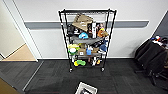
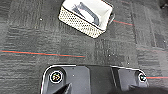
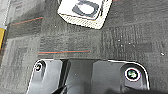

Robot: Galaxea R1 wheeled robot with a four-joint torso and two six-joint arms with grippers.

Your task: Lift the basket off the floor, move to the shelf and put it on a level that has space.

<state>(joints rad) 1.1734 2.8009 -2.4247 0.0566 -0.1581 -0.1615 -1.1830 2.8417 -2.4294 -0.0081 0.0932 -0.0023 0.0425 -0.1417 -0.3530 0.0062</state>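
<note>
The basket (image 1: 86,89), cream wicker with a white cloth lining, stands on the dark carpet floor (image 1: 57,75) at the near edge of the head view, in front of the shelf. The shelf (image 1: 87,40) is a tall black wire rack on small wheels against the white wall. Its lower tiers are crowded with boxes and coloured items, and its top level (image 1: 87,11) looks bare. In the left wrist view the basket (image 2: 80,23) sits on the carpet a short way off, with a dark item (image 2: 85,11) lying inside. The right wrist view has the basket (image 3: 82,21) at a similar distance. Nothing is holding it.
Dark office chairs draped with dark clothing (image 1: 152,57) stand at the right. A doorway onto tan wooden flooring (image 1: 21,53) opens at the left. Thin red lines (image 2: 40,53) cross the carpet. Open carpet lies between the basket and the rack.
</note>
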